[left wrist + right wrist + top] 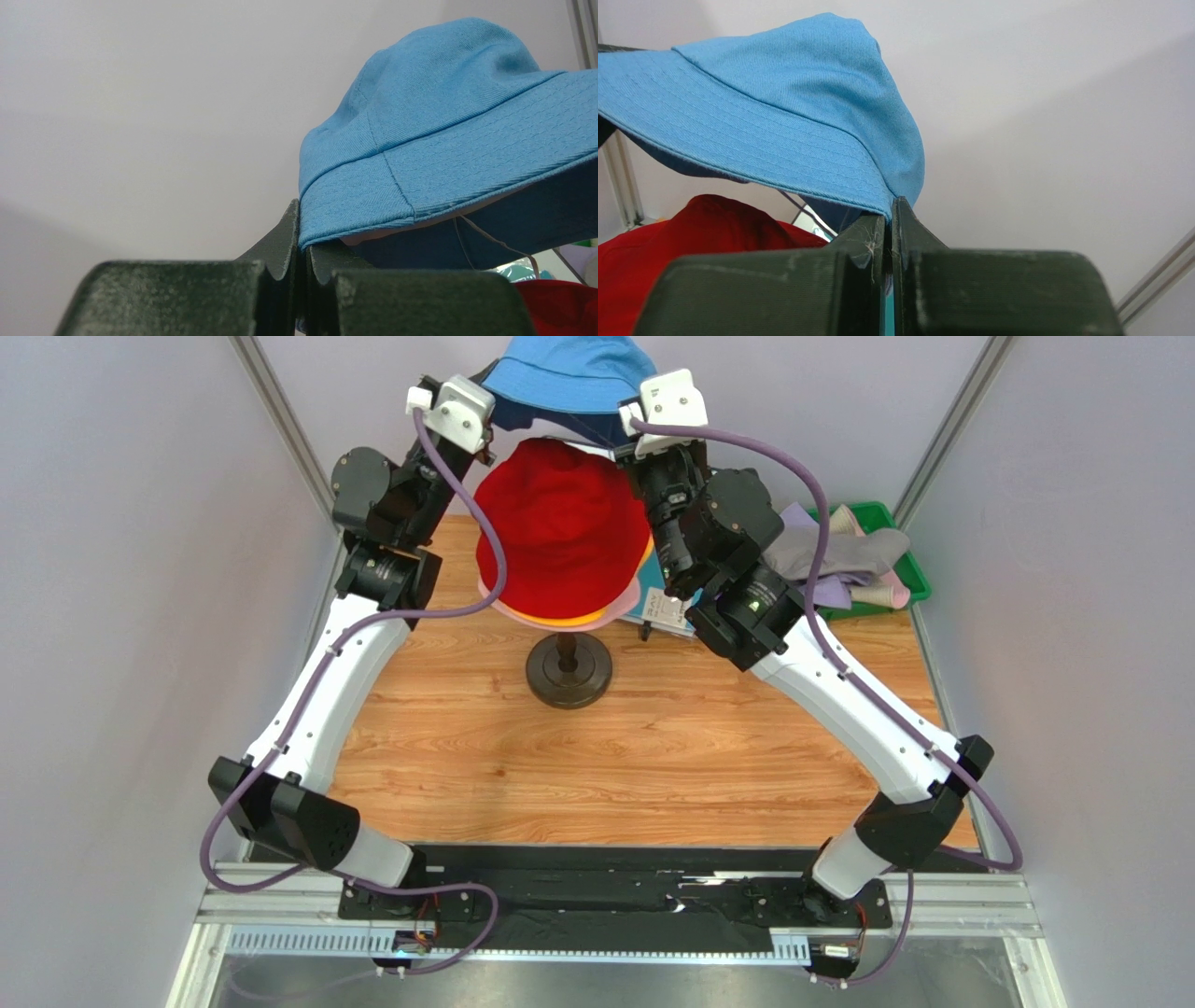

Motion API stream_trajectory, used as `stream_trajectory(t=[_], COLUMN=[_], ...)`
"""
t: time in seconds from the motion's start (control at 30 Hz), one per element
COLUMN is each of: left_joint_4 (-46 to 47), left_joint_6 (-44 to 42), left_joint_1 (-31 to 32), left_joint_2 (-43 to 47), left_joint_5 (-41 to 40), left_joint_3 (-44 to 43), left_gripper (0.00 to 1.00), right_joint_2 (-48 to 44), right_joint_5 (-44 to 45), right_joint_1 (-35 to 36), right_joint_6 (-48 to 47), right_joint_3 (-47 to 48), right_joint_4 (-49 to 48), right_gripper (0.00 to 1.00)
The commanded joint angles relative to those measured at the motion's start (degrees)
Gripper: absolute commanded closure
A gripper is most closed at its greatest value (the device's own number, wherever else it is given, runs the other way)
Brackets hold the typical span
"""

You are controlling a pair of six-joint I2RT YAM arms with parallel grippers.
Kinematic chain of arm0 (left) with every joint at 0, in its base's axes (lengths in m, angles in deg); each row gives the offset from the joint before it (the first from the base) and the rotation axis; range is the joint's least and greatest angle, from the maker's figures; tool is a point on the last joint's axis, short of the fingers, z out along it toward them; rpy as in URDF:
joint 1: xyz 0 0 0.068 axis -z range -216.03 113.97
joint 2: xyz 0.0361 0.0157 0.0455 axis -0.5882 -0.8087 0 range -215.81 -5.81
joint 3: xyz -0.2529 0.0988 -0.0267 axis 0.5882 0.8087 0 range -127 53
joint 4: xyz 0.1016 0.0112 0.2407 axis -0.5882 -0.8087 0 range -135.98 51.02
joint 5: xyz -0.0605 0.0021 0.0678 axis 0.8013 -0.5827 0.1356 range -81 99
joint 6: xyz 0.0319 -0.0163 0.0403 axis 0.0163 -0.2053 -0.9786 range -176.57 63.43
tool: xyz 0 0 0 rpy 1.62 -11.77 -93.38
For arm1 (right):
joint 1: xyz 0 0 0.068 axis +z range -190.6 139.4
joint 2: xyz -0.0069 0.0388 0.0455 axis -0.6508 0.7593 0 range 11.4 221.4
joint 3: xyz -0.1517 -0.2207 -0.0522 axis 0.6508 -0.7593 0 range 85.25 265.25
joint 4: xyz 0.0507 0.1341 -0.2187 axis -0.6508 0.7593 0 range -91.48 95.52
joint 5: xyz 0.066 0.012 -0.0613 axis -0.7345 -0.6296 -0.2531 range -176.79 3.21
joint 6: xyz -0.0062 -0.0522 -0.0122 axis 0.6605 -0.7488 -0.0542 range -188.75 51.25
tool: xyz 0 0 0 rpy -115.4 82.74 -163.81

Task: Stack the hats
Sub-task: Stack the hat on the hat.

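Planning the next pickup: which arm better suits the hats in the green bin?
Likely right: the green bin sits beside the right arm; the left tool is across the red hat.

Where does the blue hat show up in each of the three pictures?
Top external: blue hat at the top edge, centre.
Left wrist: upper right, brim pinched in the left gripper.
Right wrist: upper left, brim pinched in the right gripper.
Shared landmark: the red hat, below the blue one in every view.

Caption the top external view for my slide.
Left gripper and right gripper hold a blue cloth bucket hat above a red cloth bucket hat on a black stand.
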Motion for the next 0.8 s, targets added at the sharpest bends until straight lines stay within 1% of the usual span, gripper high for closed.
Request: stream_trajectory(t=[0.0,0.07,0.17,0.23,0.3,0.4,0.5,0.6,0.77], left_joint_4=[1.68,2.56,5.81,8.7,10.47,11.18,12.23,12.85,13.2], left_joint_6=[-1.63,-1.63,-1.63,-1.02,-0.32,0.38,1.09,1.18,2.76], left_joint_1=[-2.52,-2.52,-2.52,-2.52,-2.43,-2.52,-2.52,-2.43,-2.52], left_joint_2=[-0.7,0.0,3.34,6.41,9.3,12.56,14.68,15.65,16.61], left_joint_5=[-3.65,-4.36,-5.41,-5.94,-6.82,-7.17,-8.13,-10.07,-9.63], left_joint_3=[-3.57,-2.52,3.01,8.28,12.93,17.24,21.11,23.23,25.08], left_gripper=[1.0,1.0,1.0,1.0,1.0,1.0,1.0,1.0,1.0], right_joint_2=[-0.85,-1.46,-4.53,-7.16,-8.49,-9.81,-11.48,-12.36,-12.71], right_joint_5=[6.22,5.61,3.85,2.71,2.27,3.22,4.28,4.46,3.58], right_joint_1=[-2.45,-2.45,-2.28,-1.66,-0.17,2.29,3.7,3.88,4.58], right_joint_6=[-3.86,-2.63,0.7,2.91,3.17,2.47,2.12,2.82,3.09], right_joint_3=[3.05,2.62,-1.15,-4.13,-5.9,-7.31,-11.26,-13.03,-13.38], right_joint_4=[-6.07,-5.37,-4.05,-3.08,-2.38,-0.28,-2.19,-2.56,-1.94], right_gripper=[1.0,1.0,1.0,1.0,1.0,1.0,1.0,1.0,1.0])
